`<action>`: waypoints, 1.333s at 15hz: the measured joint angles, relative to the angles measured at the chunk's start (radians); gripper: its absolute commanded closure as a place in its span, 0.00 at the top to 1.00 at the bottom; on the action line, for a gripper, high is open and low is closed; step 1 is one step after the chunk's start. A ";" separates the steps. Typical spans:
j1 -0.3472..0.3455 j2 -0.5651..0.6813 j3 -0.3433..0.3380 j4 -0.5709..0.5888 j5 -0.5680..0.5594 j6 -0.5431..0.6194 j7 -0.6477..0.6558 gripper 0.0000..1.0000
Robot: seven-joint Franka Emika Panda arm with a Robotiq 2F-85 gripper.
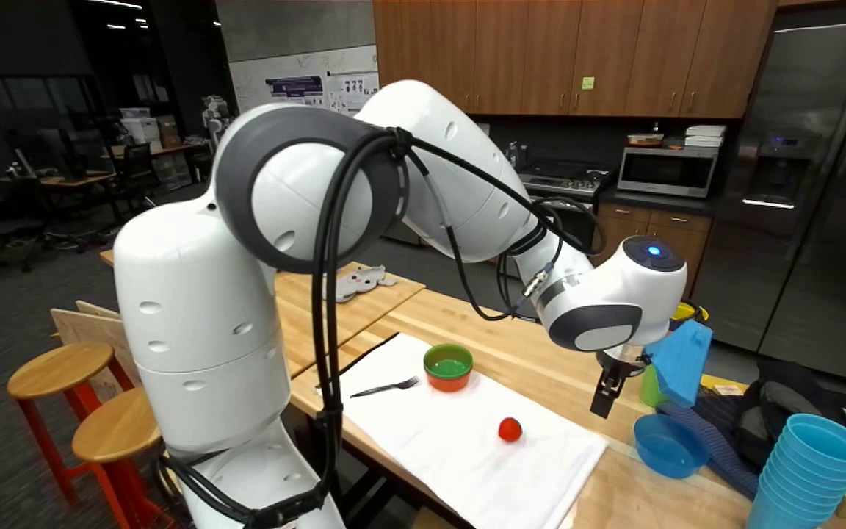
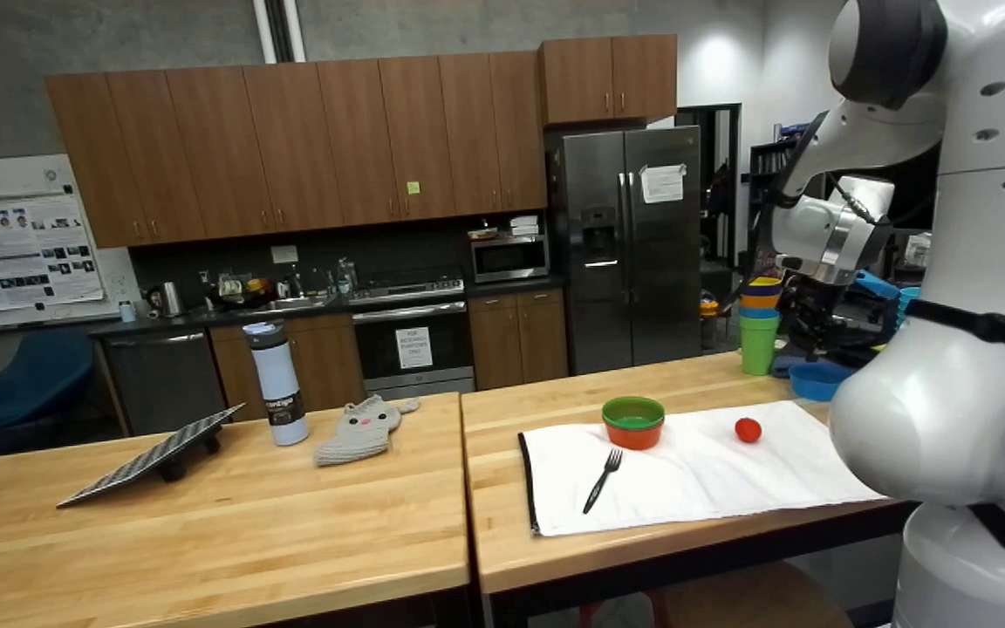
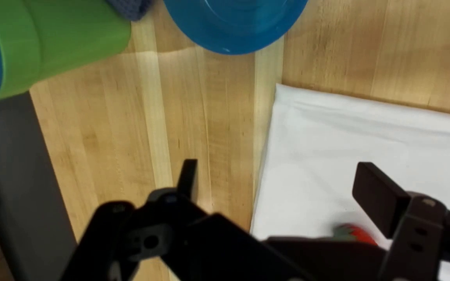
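Observation:
My gripper (image 3: 277, 177) stands open above the table, its fingers wide apart with nothing between them. Below it in the wrist view lie bare wood and the edge of a white cloth (image 3: 315, 156). A red strawberry-like piece (image 3: 361, 234) with a green top rests on that cloth, partly hidden by the gripper; it appears as a red ball (image 2: 748, 429) in an exterior view. Close to the gripper (image 1: 605, 397) sits a blue bowl (image 1: 669, 444). Farther along the cloth are a green bowl nested in an orange-red bowl (image 1: 448, 367) and a black fork (image 1: 385, 387).
Stacked cups, green (image 2: 759, 340) at the bottom, stand beside the blue bowl. A tall stack of light-blue cups (image 1: 808, 470) and dark bags (image 1: 797, 411) crowd the table's end. The adjoining table bears a grey plush mitt (image 2: 365, 429), a bottle (image 2: 277, 384) and a tilted panel (image 2: 153, 453).

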 measured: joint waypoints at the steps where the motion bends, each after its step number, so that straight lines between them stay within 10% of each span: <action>1: -0.012 0.014 0.000 0.007 0.022 0.002 -0.007 1.00; 17: -0.165 0.247 0.056 0.143 0.130 0.028 0.245 1.00; 20: -0.193 0.274 0.084 0.168 0.130 0.015 0.280 0.73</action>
